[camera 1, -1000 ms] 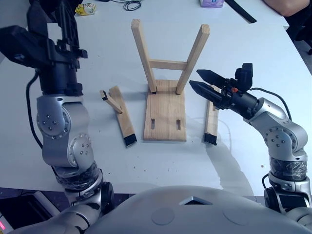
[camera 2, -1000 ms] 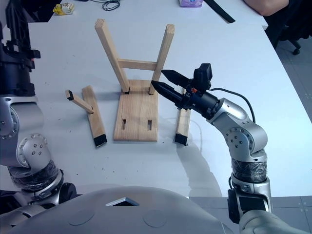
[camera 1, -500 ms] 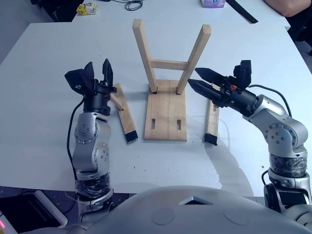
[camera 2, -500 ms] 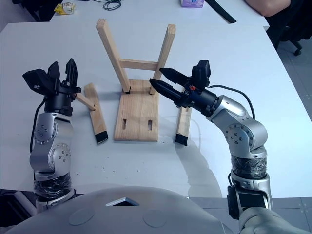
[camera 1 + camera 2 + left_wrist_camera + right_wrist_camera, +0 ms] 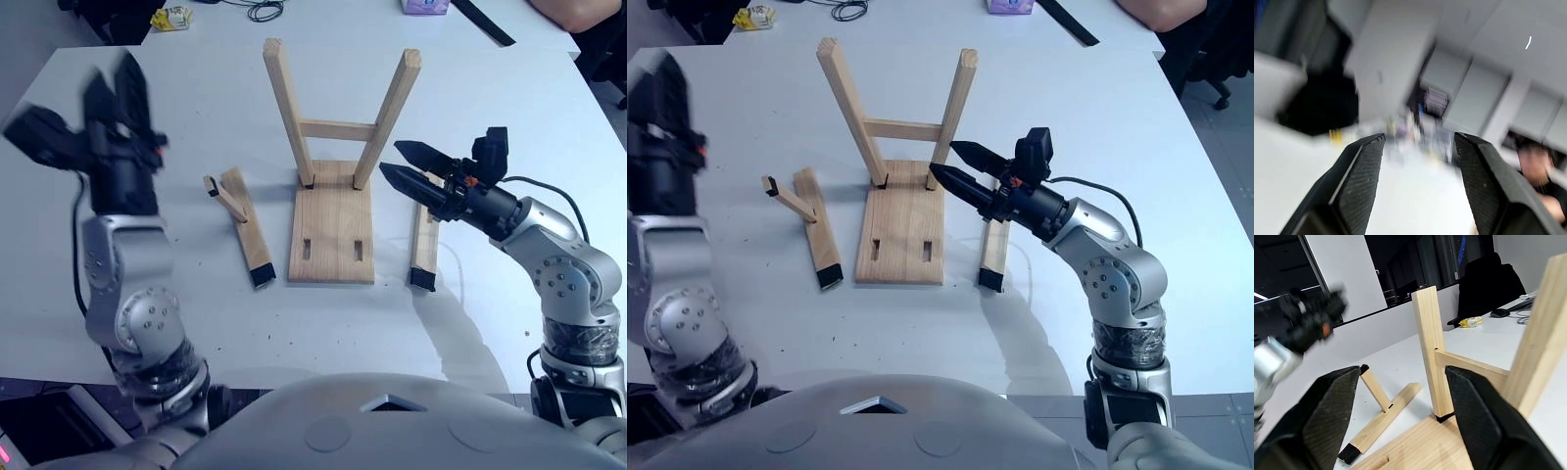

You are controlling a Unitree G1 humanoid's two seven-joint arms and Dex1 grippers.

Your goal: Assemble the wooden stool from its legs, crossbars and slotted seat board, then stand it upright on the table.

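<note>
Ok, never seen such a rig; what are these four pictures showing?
It's a humanoid robot; each arm ends in a two-fingered tool. Two pictures look down from its head at a white table; two come from wrist cameras. On the table lies a slotted seat board with two legs and a crossbar standing at its far end. One loose leg with a crossbar stub lies left of it, another loose leg right. The left tool is raised at the side, the right tool hovers by the standing legs; both open, holding nothing.
</note>
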